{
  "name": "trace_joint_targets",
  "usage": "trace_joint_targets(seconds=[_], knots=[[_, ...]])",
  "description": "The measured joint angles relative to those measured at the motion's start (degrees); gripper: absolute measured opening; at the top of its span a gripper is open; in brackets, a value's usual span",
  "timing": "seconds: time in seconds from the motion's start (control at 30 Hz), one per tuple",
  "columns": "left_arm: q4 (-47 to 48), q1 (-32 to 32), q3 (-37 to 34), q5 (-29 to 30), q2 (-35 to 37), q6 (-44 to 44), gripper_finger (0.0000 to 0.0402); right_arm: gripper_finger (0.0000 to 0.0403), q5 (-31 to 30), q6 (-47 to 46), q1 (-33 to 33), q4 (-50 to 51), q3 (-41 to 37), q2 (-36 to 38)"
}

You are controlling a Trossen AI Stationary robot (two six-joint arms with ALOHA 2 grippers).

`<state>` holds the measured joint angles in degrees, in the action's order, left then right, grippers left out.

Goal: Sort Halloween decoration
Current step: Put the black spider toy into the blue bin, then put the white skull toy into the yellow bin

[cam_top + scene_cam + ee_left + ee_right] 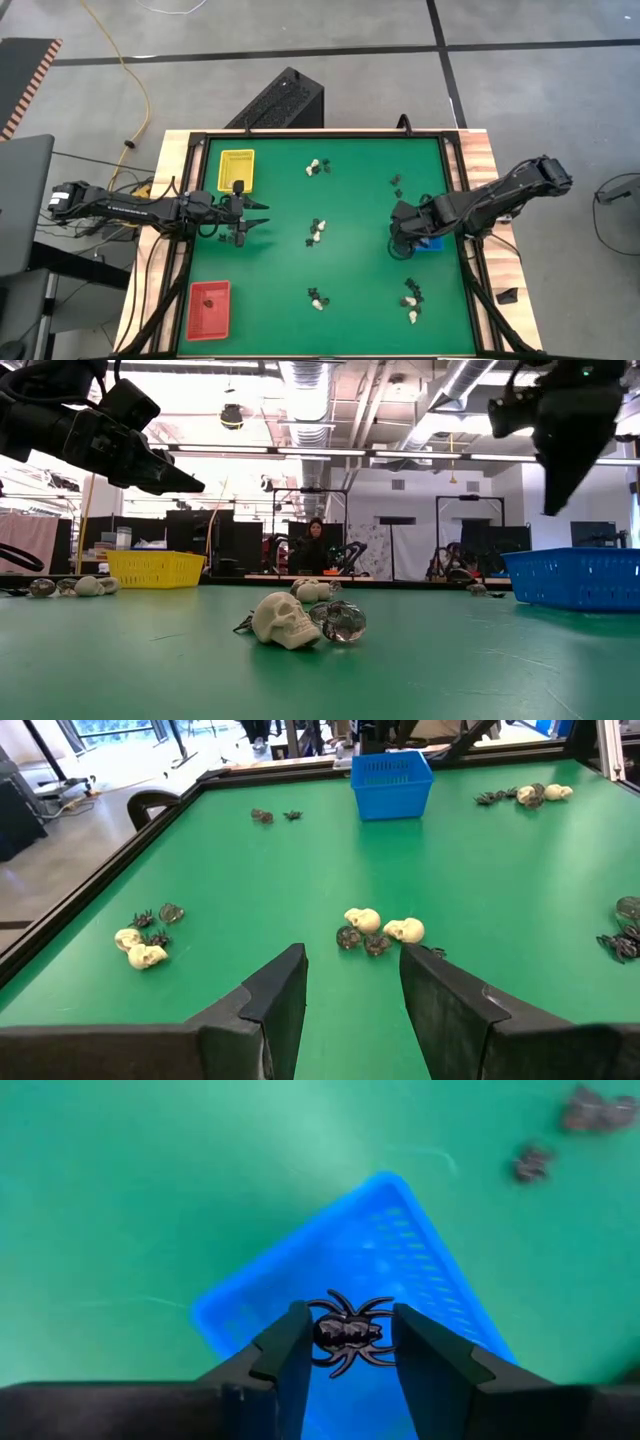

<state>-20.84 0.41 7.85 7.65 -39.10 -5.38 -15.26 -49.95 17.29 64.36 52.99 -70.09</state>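
Observation:
My right gripper (pixel 350 1342) hangs over the blue tray (pixel 400 1260), shut on a black spider trinket (pixel 350 1334). In the high view this gripper (pixel 405 235) is at the table's right, beside the blue tray (pixel 432 243). Small heaps of cream skulls and dark trinkets lie on the green mat (pixel 317 232) (pixel 317 167) (pixel 411 297) (pixel 317 297). My left gripper (pixel 255 215) (pixel 352 980) stands open above the mat near the yellow tray (pixel 237 168), with nothing between its fingers. My right gripper pinches the spider's body (pixel 348 1332) between its two fingers, which point steeply down from above. The legs stick out in front of and behind the fingers. The spider is lifted clear, above the blue tray's inside.
A red tray (pixel 208 308) sits at the near left corner, and a raised black frame (pixel 320 133) runs round the mat. Two dark trinkets (pixel 397 183) lie beyond the blue tray. In the low view a skull (pixel 283 620) lies mid-table; a person sits far behind.

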Motion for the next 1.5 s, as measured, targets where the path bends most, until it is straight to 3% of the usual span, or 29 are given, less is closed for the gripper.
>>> trace_joint_targets(seconds=[0.3,0.57,0.77,1.0,1.27,1.5], knots=[[0.0,0.0,0.0,0.0,0.0,0.3,0.0153,0.0186,0.4,-5.1,-0.4,3.1,0.0,-3.3],[0.6,0.0,0.0,0.0,0.0,0.7,0.0153,0.0235,0.6,-5.0,-1.8,5.8,0.0,-3.1],[3.4,0.0,0.2,3.0,0.1,2.4,0.0153,0.0244,-2.3,-1.3,-1.6,2.6,0.0,-3.1],[26.2,0.0,10.3,13.6,-0.7,14.1,0.0153,0.0245,-8.6,13.5,-2.4,-12.1,0.0,-2.9],[57.1,-0.1,22.7,9.8,-8.6,37.9,0.0153,0.0245,-7.7,30.1,-7.1,-25.8,0.0,-2.9],[62.3,-0.3,23.4,7.0,-19.5,42.6,0.0153,0.0245,-4.0,38.6,-9.2,-35.8,0.0,-3.0]])
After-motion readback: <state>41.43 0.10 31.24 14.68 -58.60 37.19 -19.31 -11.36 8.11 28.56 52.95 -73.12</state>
